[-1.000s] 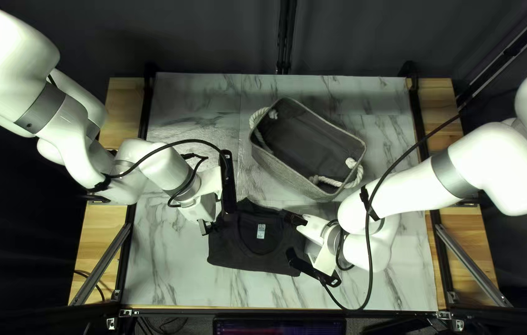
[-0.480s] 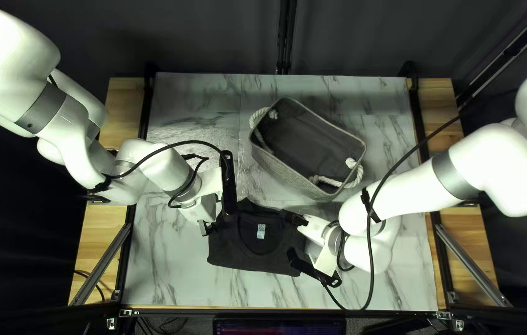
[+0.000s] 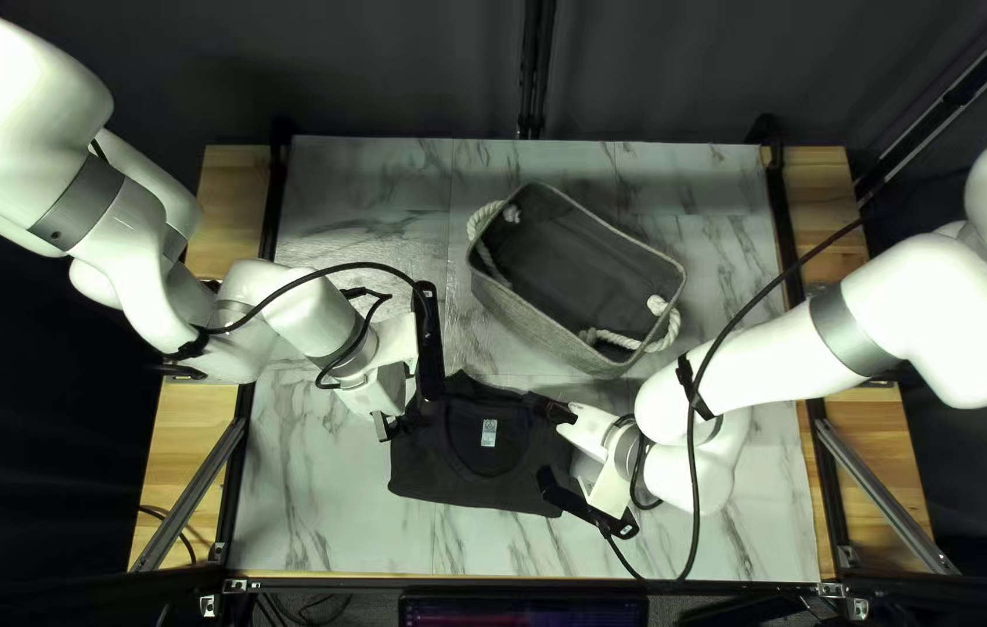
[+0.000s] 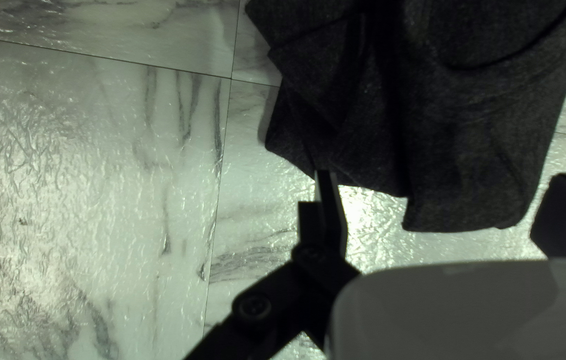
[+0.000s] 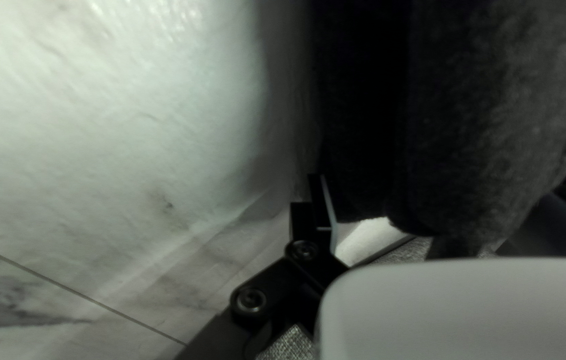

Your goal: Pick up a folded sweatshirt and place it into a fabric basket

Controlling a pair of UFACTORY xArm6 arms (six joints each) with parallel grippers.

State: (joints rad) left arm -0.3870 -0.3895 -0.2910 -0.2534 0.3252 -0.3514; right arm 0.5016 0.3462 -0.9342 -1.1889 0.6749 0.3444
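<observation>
- Black knit sweatshirt (image 3: 482,482), folded into a compact bundle, lies on the marble-patterned tabletop (image 3: 331,511), between the two grippers and nearer the table's near edge than the basket. Its rounded neckline shows, with a small white label (image 3: 489,433) inside it.
- Left gripper (image 3: 410,420), black-fingered on a white mount, is spread wide at the sweatshirt's left end. In its wrist view the fingers stand well apart, with cloth ahead of and between them; one fingertip overlaps the cloth's edge, but whether it touches I cannot tell. It has hold of nothing.
- Right gripper (image 3: 540,439), of the same make, is also spread wide, its fingers straddling the sweatshirt's right end. In its wrist view thick folds fill much of the gap; one finger is right beside the cloth, the other is dim, and contact is unclear. It is not closed on the cloth.
- Grey woven fabric basket (image 3: 534,331), dark-lined, stands askew beyond the sweatshirt, toward the far edge. Two white rope handles (image 3: 668,325) hang at its ends.
- White right arm (image 3: 772,360) reaches in close beside the basket's near right corner; a thin black cable (image 3: 693,488) loops across it.
- Count: one sweatshirt, one label, one basket, two handles, two grippers.
</observation>
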